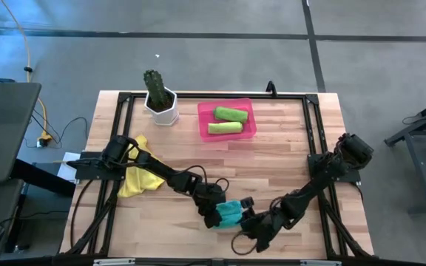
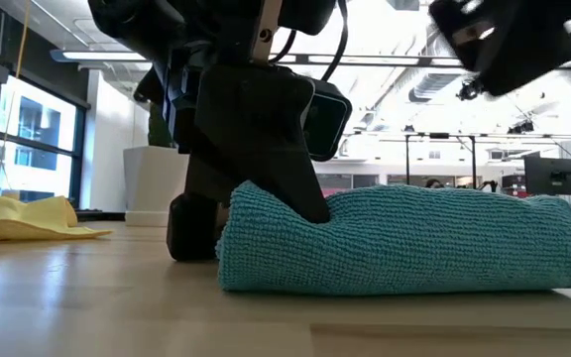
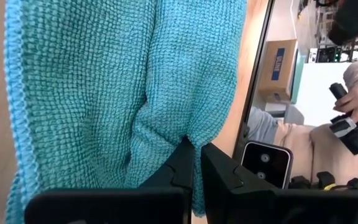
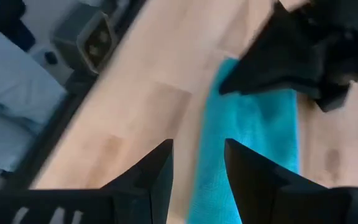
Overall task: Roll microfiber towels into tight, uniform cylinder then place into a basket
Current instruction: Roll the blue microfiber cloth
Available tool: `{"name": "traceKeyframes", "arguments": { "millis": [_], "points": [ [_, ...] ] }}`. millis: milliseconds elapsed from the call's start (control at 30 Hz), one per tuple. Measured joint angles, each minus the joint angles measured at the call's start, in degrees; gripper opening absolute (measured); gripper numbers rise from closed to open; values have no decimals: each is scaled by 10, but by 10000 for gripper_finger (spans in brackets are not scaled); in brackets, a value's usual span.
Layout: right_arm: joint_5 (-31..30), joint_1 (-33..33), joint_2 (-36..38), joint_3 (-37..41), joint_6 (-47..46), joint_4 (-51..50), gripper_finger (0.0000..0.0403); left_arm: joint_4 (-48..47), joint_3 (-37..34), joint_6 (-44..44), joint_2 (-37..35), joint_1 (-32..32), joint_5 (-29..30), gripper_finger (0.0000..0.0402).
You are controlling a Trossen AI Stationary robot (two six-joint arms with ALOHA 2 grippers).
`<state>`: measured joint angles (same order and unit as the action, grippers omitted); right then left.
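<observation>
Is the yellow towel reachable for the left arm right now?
Probably not yet: the left gripper is shut on the teal towel. The yellow towel lies beside that arm, nothing on it.

Grey concrete floor crossed by dark seam lines, yellow cable trailing along one side. Pale wooden table edged by a black frame. Beyond, tall windows, ceiling strip lights, exposed ducts. Cardboard box further back.
</observation>
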<state>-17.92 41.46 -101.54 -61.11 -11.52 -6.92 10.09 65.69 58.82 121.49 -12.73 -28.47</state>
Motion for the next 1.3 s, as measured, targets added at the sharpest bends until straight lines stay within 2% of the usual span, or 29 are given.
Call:
{"name": "traceKeyframes", "arguments": {
  "millis": [133,200,433,533,833,1033,1300],
  "points": [
    [5,23,-2,-1,30,24,135,2,0,6,0,0,0,4],
    [-11,31,-12,-1,40,30,142,2,0,6,0,0,-2,4],
    [-28,32,-66,0,-15,50,195,4,0,6,0,0,-5,5],
    [-34,42,-68,0,-15,51,204,4,-1,6,0,0,-6,5],
    [-158,62,-81,1,-2,9,187,5,-1,5,0,0,-7,5],
    [-138,47,-111,1,-5,9,176,5,-1,1,0,0,-7,5],
    [-194,43,-123,1,0,7,172,5,-1,-3,0,0,-7,5]
  ]
}}
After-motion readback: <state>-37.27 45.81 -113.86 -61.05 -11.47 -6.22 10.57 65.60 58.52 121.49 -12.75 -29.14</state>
